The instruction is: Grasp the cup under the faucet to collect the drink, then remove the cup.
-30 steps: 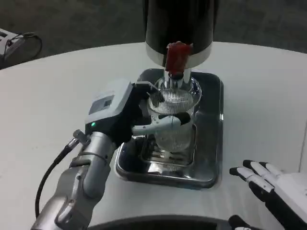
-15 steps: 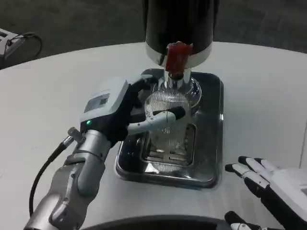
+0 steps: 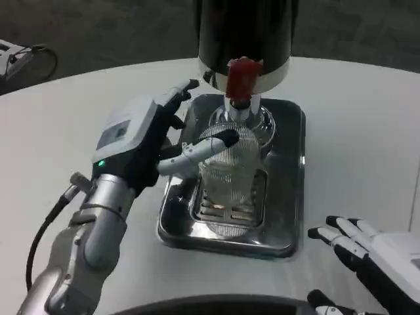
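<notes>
Now, head view, single moment.

Cup [image 3: 228, 172]: clear ribbed glass, upright, long axis vertical; on the grate of tray [image 3: 289, 197], directly under red faucet [image 3: 240, 80] of black dispenser [image 3: 247, 36].

Tray: steel, on white table [image 3: 367, 131], flush below dispenser.

Left hand [image 3: 147, 141]: just left of cup, level with upper half. White back turned up and left. One finger [image 3: 203, 147] reaching across front of cup near rim, tip apparently on glass; other fingers spread up and away, one pointing toward dispenser base.

Left fingers, state: apart, not wrapped round cup; no closed hold visible. Contact at the one fingertip probable, not certain.

Right hand [image 3: 367, 252]: low at table's near right edge, flat, fingers splayed, holding nothing. Well apart from tray and cup.

Key relation: cup to the right of left palm, body standing between front finger and palm side. Left hand much nearer; right hand idle.

Judgement, step: grasp being released; cup positioned for filling. No liquid discernible in cup; level cannot be told through the ribbing.

Judgement, next move: draw open left hand away to the left, leaving cup on grate.

Risk: push from a single finger could tip or slide cup on grate.
</notes>
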Controlling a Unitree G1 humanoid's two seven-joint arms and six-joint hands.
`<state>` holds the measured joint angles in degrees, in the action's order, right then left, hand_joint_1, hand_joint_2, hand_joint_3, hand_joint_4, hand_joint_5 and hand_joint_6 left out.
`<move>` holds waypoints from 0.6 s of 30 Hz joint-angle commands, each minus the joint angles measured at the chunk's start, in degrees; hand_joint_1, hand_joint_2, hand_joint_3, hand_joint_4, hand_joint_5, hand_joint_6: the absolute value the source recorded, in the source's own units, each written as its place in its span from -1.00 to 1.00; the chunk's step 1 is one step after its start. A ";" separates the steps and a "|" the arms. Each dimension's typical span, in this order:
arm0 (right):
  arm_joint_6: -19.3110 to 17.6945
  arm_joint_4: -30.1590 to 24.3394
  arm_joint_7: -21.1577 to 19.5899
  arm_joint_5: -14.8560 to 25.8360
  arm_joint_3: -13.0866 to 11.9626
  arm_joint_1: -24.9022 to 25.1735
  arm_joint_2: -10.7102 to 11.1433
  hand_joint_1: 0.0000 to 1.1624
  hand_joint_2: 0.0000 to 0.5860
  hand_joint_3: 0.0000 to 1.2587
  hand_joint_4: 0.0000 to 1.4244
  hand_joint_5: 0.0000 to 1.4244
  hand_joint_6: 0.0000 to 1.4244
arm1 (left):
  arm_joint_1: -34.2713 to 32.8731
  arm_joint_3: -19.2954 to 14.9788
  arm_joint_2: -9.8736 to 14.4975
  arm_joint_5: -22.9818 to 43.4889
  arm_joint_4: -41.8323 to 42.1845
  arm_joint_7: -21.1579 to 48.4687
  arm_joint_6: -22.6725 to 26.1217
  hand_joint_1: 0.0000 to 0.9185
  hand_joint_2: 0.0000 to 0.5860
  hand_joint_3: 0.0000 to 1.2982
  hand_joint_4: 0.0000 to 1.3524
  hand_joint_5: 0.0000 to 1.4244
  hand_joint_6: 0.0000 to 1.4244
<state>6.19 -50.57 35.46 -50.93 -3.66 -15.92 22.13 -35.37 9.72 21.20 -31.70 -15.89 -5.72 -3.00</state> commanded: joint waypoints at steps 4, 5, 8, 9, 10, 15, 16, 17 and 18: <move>0.32 -0.10 -0.15 0.56 0.01 -0.45 0.04 -0.50 0.52 -0.81 -1.00 -1.00 -0.91 | 8.74 -6.59 2.12 5.37 12.14 1.53 -1.24 -1.00 -0.77 -0.52 -0.48 -0.37 -0.23; 0.25 -0.10 -0.23 0.56 0.09 -0.43 0.03 -0.50 0.52 -0.81 -1.00 -1.00 -0.91 | 9.44 -7.36 2.19 6.46 13.22 1.77 -1.69 -1.00 -0.75 -0.50 -0.47 -0.36 -0.26; 0.25 -0.09 -0.27 0.54 0.32 -0.39 -0.03 -0.50 0.52 -0.80 -1.00 -1.00 -0.91 | 10.87 -9.96 2.54 10.89 16.37 3.57 -3.60 -1.00 -0.71 -0.46 -0.45 -0.39 -0.32; 0.32 -0.12 -0.24 0.55 0.38 -0.37 -0.07 -0.50 0.52 -0.80 -1.00 -1.00 -0.91 | 11.06 -10.74 2.52 12.37 17.25 4.34 -3.89 -1.00 -0.71 -0.45 -0.44 -0.42 -0.35; 0.37 -0.16 -0.22 0.47 0.47 -0.35 -0.12 -0.50 0.52 -0.80 -1.00 -1.00 -0.91 | 11.04 -11.41 2.54 14.20 18.07 5.60 -3.76 -1.00 -0.70 -0.46 -0.50 -0.49 -0.41; 0.32 -0.44 -0.52 0.02 1.03 -0.64 -0.48 -0.50 0.52 -0.80 -1.00 -1.00 -0.91 | 8.39 -13.59 2.95 25.10 21.19 15.08 -0.50 -1.00 -0.69 -0.60 -0.69 -0.62 -0.56; 0.35 -0.53 -0.50 -0.13 1.13 -0.75 -0.58 -0.50 0.52 -0.80 -1.00 -1.00 -0.91 | 7.22 -13.65 3.14 26.99 21.47 17.16 0.60 -1.00 -0.68 -0.61 -0.70 -0.62 -0.57; 0.31 -0.63 -0.63 -0.24 1.18 -0.91 -0.70 -0.50 0.52 -0.80 -1.00 -1.00 -0.91 | 5.96 -13.58 3.45 28.64 21.60 19.26 1.81 -1.00 -0.68 -0.63 -0.71 -0.61 -0.57; 0.30 -0.71 -0.68 -0.34 1.21 -1.01 -0.79 -0.50 0.52 -0.80 -1.00 -1.00 -0.91 | 4.76 -13.36 3.80 29.90 21.62 21.15 2.84 -1.00 -0.68 -0.64 -0.72 -0.60 -0.57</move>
<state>6.53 -50.27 35.39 -50.98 -2.69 -16.14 21.70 -28.13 -3.60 23.80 -4.29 4.35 11.93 -2.21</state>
